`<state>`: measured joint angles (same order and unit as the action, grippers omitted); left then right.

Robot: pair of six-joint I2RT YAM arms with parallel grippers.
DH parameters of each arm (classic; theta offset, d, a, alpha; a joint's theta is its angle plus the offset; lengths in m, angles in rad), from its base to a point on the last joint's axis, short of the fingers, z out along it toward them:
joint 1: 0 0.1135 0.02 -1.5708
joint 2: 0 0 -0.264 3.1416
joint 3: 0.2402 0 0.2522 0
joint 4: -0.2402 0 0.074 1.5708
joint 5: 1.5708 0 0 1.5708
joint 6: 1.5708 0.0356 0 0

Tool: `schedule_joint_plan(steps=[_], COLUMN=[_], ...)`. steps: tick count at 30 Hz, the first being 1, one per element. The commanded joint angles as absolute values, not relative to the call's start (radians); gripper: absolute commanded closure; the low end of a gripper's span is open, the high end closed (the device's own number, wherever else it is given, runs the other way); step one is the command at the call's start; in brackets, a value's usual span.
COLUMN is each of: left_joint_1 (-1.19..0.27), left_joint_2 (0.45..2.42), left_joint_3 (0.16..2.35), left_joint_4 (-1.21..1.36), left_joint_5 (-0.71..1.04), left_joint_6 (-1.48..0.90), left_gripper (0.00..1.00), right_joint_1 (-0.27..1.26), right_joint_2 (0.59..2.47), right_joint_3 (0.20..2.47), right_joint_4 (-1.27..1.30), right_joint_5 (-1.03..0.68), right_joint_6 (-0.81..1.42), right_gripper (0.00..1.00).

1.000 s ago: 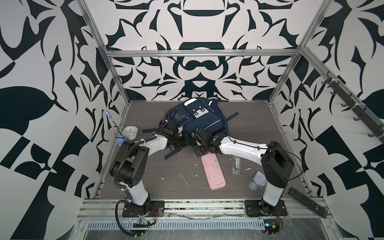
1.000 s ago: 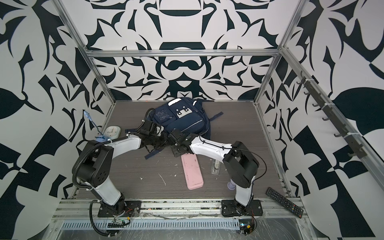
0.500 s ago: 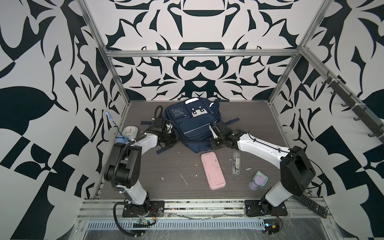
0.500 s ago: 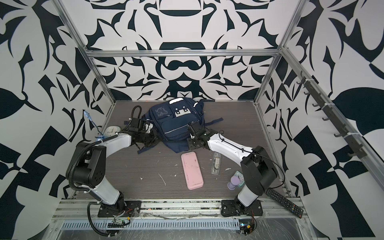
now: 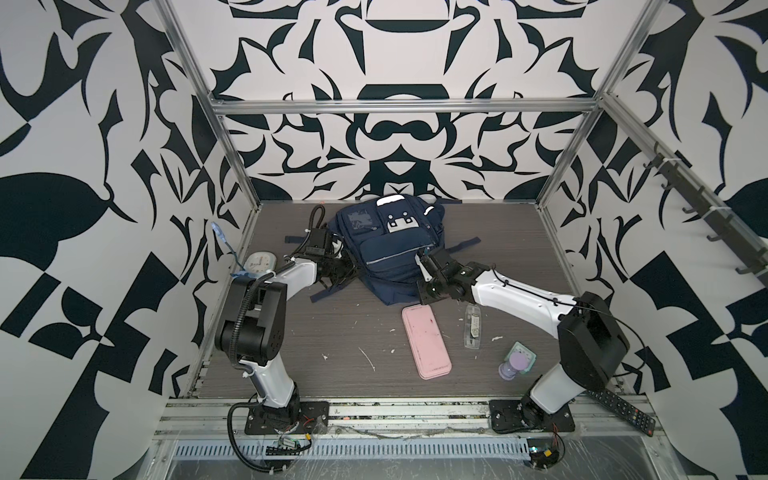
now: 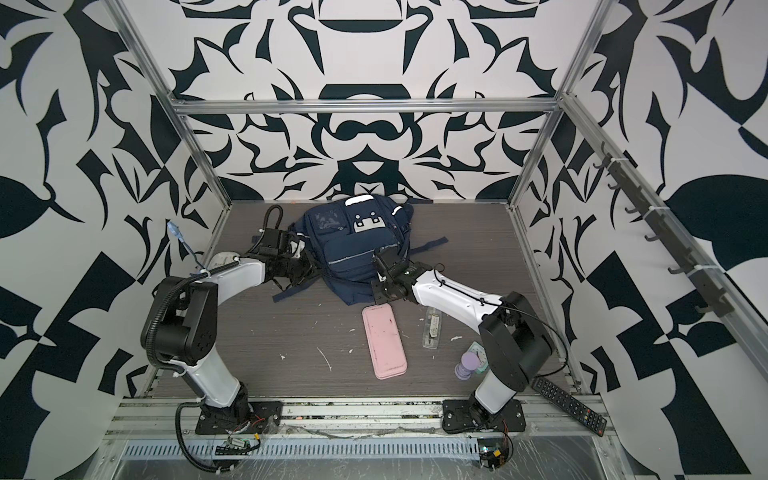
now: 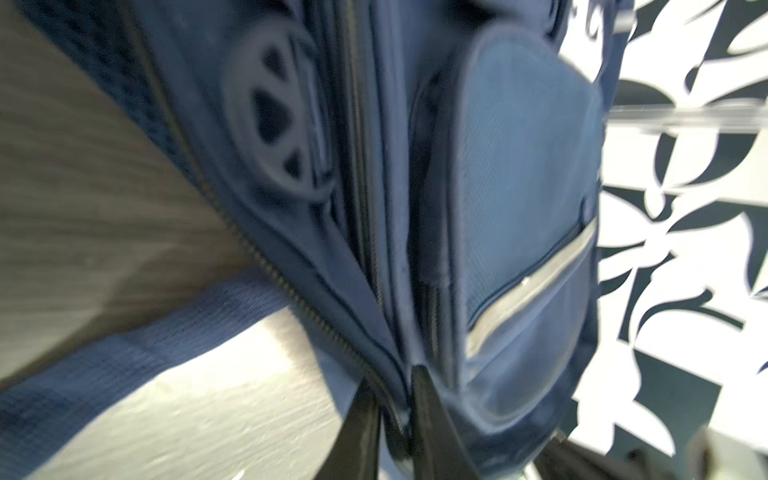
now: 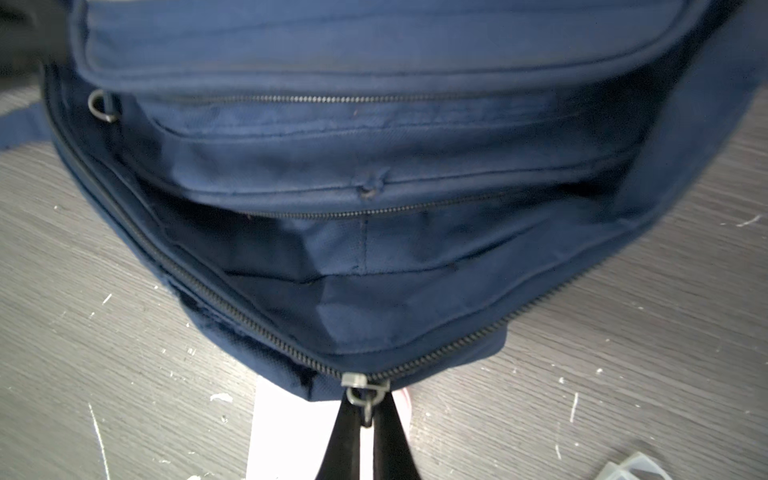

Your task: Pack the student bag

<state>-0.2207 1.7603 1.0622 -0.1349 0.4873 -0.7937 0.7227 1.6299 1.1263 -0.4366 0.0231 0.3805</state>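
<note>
Two pinches: left hand (image 7: 394,372) on student bag (image 5: 386,257) edge, right hand (image 8: 365,402) on zip pull (image 8: 357,381).

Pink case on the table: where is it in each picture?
In a top view: the pink case lies centre-right, just in front of the student bag.
In a top view: same place, nearer the middle.
Left wrist: not in it.
Right wrist: likely the washed-out pale slab beneath the bag's edge.
Shared landmark: the student bag, in all four.
</note>
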Motion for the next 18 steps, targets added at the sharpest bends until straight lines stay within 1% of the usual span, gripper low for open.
schedule_joint_plan(steps=[1,2,6,8,11,18], left_joint_1=[-0.210,-0.210,-0.210,-0.210,-0.210,-0.210], left_joint_2=[1.807,1.818,1.834,1.826,1.787,1.574], left_joint_3=[1.132,1.147,1.181,1.178,1.142,0.976], left_joint_4=[-0.082,-0.081,-0.087,-0.095,-0.109,-0.173], left_joint_5=[0.452,0.451,0.446,0.446,0.441,0.376], left_joint_6=[-0.819,-0.820,-0.822,-0.818,-0.803,-0.733], left_gripper=[0.74,0.70,0.48,0.42,0.37,0.34], right_joint_1=[0.770,0.788,0.841,0.859,0.879,0.906], right_joint_2=[1.642,1.657,1.725,1.755,1.800,1.856], right_joint_3=[1.192,1.209,1.282,1.316,1.366,1.445], right_joint_4=[-0.439,-0.441,-0.443,-0.442,-0.439,-0.446], right_joint_5=[0.022,0.027,0.027,0.022,0.012,-0.003], right_joint_6=[0.403,0.403,0.403,0.404,0.409,0.404], right_gripper=[1.00,1.00,1.00,1.00,1.00,1.00])
